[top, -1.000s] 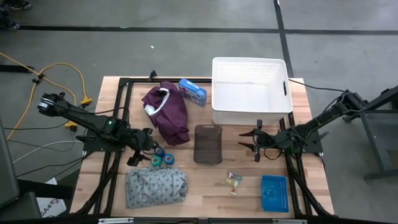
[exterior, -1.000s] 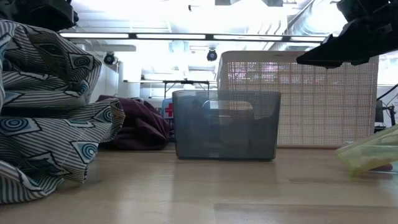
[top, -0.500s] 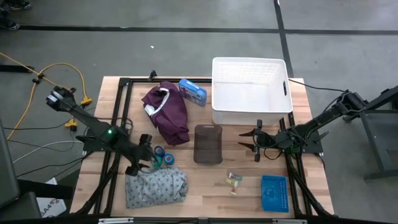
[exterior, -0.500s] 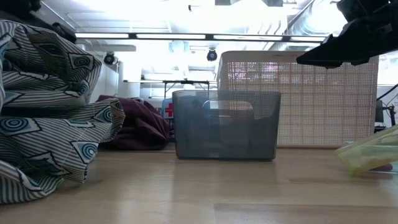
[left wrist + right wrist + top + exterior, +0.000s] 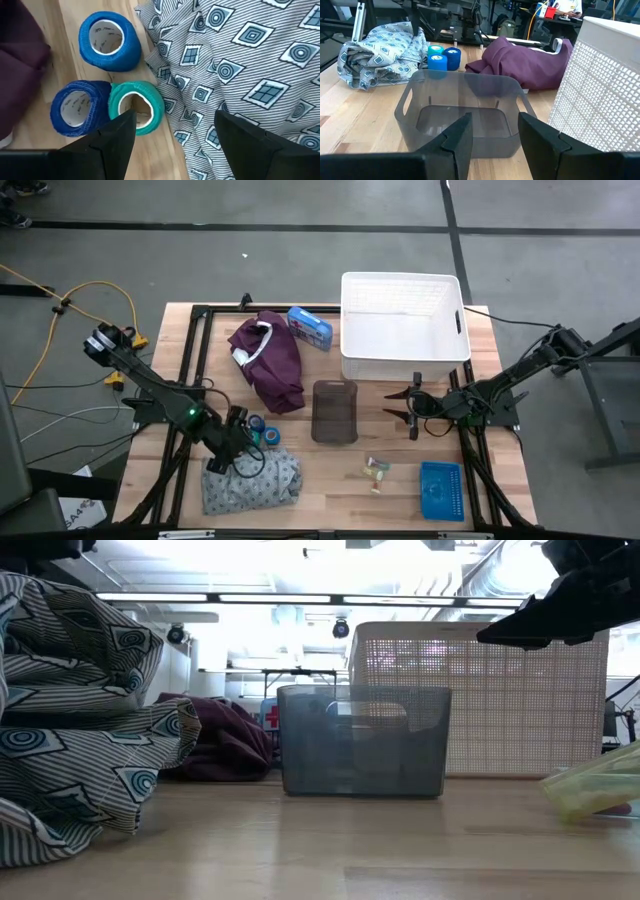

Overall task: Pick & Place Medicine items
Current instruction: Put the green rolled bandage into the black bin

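— Down at the lower left of the high view, what was the left gripper (image 5: 243,448) doing?

— It hung over the edge of the grey patterned cloth (image 5: 252,480), right by the small rolls. Its two dark fingers (image 5: 116,137) stood apart, with nothing between them. One finger was over the green roll of bandage (image 5: 136,107).

— How many rolls were there?

— Three. Two blue rolls of bandage (image 5: 109,41) and the green one, all standing on end on the wooden table (image 5: 395,485). The green one touched one blue roll, and the cloth lay just beside them. Near the bottom middle of the high view lay a few tiny yellowish and pinkish pieces (image 5: 377,470), well apart from the rolls.

— And the right gripper (image 5: 412,406)?

— It waited at the middle right of the high view, beside the see-through grey plastic bin (image 5: 334,411). Its fingers (image 5: 461,137) were parted and held nothing. The bin was just below the white plastic basket (image 5: 404,326). A dark red garment with white trim (image 5: 268,359) lay left of the bin.
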Robot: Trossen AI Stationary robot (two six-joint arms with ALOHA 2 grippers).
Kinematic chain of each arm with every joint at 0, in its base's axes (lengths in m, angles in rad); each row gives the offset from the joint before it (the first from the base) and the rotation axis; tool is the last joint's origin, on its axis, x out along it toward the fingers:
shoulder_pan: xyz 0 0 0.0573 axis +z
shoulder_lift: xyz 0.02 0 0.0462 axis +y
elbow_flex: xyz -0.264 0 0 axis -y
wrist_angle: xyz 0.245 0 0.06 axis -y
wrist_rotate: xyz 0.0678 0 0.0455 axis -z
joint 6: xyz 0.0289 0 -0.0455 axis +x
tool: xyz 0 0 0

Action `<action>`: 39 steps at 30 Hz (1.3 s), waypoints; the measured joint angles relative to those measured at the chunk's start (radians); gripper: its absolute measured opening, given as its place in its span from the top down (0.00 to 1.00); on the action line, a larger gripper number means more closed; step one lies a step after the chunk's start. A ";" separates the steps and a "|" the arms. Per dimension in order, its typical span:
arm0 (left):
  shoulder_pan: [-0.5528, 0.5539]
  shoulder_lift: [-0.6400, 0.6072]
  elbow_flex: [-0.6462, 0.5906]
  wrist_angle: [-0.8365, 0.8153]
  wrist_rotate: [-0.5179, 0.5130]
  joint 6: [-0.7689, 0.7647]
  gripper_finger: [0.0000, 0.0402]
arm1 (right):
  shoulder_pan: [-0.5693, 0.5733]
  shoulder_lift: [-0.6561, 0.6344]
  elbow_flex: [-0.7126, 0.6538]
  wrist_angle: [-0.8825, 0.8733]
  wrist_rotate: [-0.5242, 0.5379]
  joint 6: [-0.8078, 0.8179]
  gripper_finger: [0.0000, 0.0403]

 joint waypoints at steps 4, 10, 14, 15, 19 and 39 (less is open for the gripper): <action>0.000 0.000 0.000 -0.005 0.000 0.003 0.35 | 0.000 0.000 0.000 0.000 0.000 0.000 0.64; 0.000 0.006 0.000 -0.007 0.001 0.019 0.36 | 0.000 0.000 0.000 0.000 0.000 0.000 0.64; 0.000 0.006 0.000 -0.007 0.001 0.031 0.39 | 0.000 0.000 0.000 0.000 0.000 0.000 0.64; 0.000 0.006 0.000 -0.008 0.001 0.040 0.40 | 0.000 0.000 0.000 0.000 0.000 0.000 0.64; 0.000 0.023 0.000 -0.006 0.000 0.074 0.47 | 0.000 0.000 0.000 0.000 0.000 0.000 0.64; 0.005 0.060 -0.003 -0.004 -0.044 0.099 0.60 | 0.000 0.000 0.000 0.000 0.000 0.000 0.64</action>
